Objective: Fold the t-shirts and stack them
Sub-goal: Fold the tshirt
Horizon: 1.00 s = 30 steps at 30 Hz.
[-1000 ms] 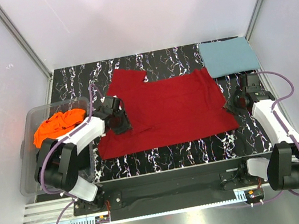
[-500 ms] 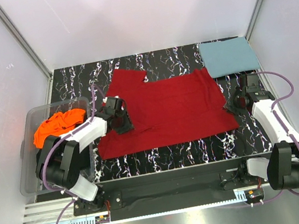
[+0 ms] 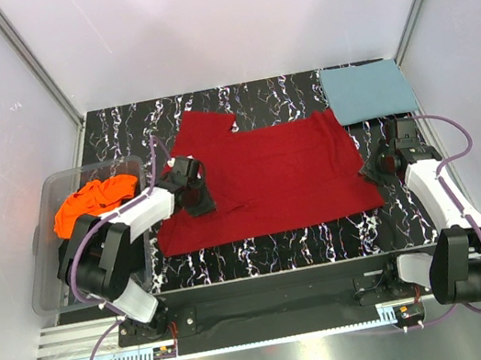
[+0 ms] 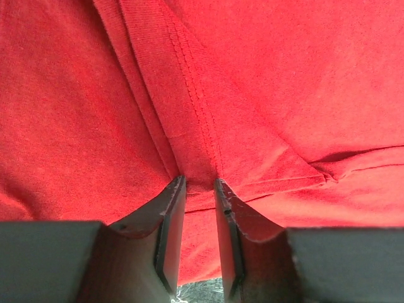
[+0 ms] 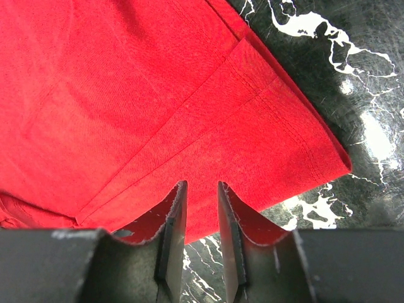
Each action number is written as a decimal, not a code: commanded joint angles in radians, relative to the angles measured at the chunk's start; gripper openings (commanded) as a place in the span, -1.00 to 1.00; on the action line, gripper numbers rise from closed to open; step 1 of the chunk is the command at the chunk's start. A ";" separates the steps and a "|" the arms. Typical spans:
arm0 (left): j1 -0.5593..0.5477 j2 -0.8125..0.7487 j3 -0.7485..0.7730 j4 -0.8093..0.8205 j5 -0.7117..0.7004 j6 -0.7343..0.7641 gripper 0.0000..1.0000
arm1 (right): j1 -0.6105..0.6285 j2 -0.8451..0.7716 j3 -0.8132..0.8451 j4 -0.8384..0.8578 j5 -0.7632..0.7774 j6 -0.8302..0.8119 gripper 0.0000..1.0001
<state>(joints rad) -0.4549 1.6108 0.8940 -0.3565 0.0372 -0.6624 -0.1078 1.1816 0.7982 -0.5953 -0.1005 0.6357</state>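
The deep red t-shirt (image 3: 268,175) lies spread flat in the middle of the table. My left gripper (image 3: 198,201) is low over its left edge. In the left wrist view its jaws (image 4: 197,183) stand a narrow gap apart, with a stitched fold of the red cloth (image 4: 284,95) running up to the tips. My right gripper (image 3: 376,165) is at the shirt's right edge, its jaws (image 5: 202,186) also a narrow gap apart over the flat red hem (image 5: 126,95). The teal-blue t-shirt (image 3: 367,89) lies folded at the back right. The orange t-shirt (image 3: 91,202) is bunched in a bin.
A clear plastic bin (image 3: 51,269) stands off the table's left side, beside the left arm. The black marbled tabletop (image 3: 281,93) shows around the shirts and under the red hem's corner (image 5: 353,76). White walls close in the back and sides.
My left gripper has slid a little farther right onto the red shirt's edge and its jaws have narrowed. The right arm has not moved.
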 commanded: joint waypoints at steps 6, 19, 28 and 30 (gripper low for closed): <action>-0.008 0.008 0.034 0.033 -0.020 0.006 -0.92 | -0.004 0.003 0.009 0.014 -0.022 -0.002 -0.35; -0.025 -0.009 0.128 0.033 -0.031 0.089 -1.00 | -0.003 0.000 0.010 0.014 -0.031 0.004 -0.34; -0.028 0.079 0.244 0.042 -0.005 0.184 -1.00 | -0.003 -0.002 0.013 0.017 -0.033 0.001 -0.34; -0.030 0.095 0.261 0.062 0.004 0.193 -1.00 | -0.003 0.001 0.013 0.017 -0.031 0.001 -0.34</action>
<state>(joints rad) -0.4786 1.6798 1.1015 -0.3519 0.0280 -0.5224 -0.1078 1.1858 0.7982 -0.5953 -0.1226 0.6365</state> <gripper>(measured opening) 0.009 0.331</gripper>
